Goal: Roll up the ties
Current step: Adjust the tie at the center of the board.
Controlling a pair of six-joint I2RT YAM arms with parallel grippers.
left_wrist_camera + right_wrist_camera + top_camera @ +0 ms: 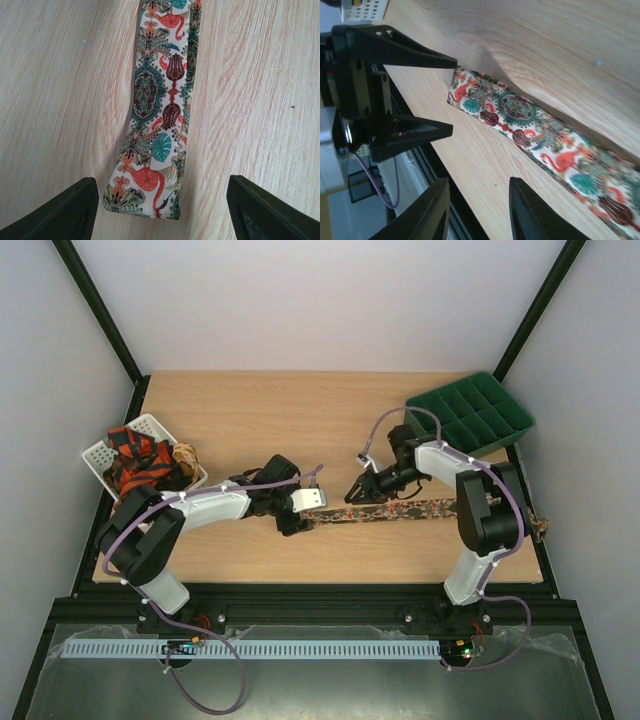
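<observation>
A floral-print tie (430, 510) lies flat across the table, its far end hanging off the right side. Its narrow end (145, 192) lies between my left gripper's (160, 222) open fingers, untouched. In the top view my left gripper (303, 522) sits at that end. My right gripper (357, 494) hovers over the tie a little to the right, open and empty (477, 210). The tie (545, 145) runs past it in the right wrist view, with the left gripper's fingers (410, 132) straddling its tip. Red-orange and black ties (135, 462) are heaped in the basket.
A white plastic basket (98, 454) stands at the left edge, with a tan bundle (185, 453) inside it. A green compartment tray (470, 415) sits at the back right. The table's near edge runs well below the tie.
</observation>
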